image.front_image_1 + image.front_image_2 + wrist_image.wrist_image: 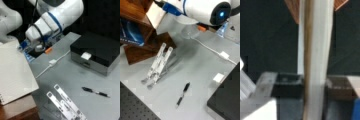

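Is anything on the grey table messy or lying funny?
Nothing looks spilled or broken. The black pen lies loose on the grey table, and the thin white cable trails slantwise across it. The clear folding stand lies flat. The black box sits squarely. The gripper is in view.

Black pen [95, 92] lying flat on grey table [75, 75], at 6 o'clock from black box [100, 50]. 2 clear strips [63, 102] side by side, 9 o'clock from pen. White cable [53, 61] crossing table, 12 o'clock from strips. White board [13, 72] at far 9 o'clock edge.
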You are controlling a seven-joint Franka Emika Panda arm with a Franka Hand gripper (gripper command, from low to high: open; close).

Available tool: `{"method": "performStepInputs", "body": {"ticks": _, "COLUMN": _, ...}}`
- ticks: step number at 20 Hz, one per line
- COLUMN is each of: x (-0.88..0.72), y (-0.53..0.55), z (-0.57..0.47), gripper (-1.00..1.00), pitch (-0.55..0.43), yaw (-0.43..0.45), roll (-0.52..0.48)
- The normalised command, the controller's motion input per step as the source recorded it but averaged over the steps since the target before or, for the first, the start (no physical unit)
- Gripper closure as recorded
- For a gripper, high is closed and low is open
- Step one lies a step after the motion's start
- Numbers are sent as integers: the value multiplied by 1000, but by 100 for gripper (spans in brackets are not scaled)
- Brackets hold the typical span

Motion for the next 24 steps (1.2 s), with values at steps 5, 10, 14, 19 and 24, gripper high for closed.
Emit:
{"method": "performStepInputs", "body": {"ticks": 5, "x": 225, "y": 346, "z": 264, "gripper": 100, "pitch": 109, "yaw": 62, "roll": 54}}
{"method": "performStepInputs", "body": {"ticks": 10, "x": 199, "y": 339, "z": 179, "gripper": 100, "pitch": 30, "yaw": 64, "roll": 131}}
{"method": "performStepInputs", "body": {"ticks": 14, "x": 214, "y": 345, "z": 16, "gripper": 100, "pitch": -4, "yaw": 30, "roll": 162}}
{"method": "performStepInputs", "body": {"ticks": 19, "x": 249, "y": 295, "z": -97, "gripper": 100, "pitch": -34, "yaw": 5, "roll": 170}}
{"method": "performStepInputs", "body": {"ticks": 24, "x": 237, "y": 233, "z": -308, "gripper": 100, "pitch": -97, "yaw": -58, "roll": 151}}
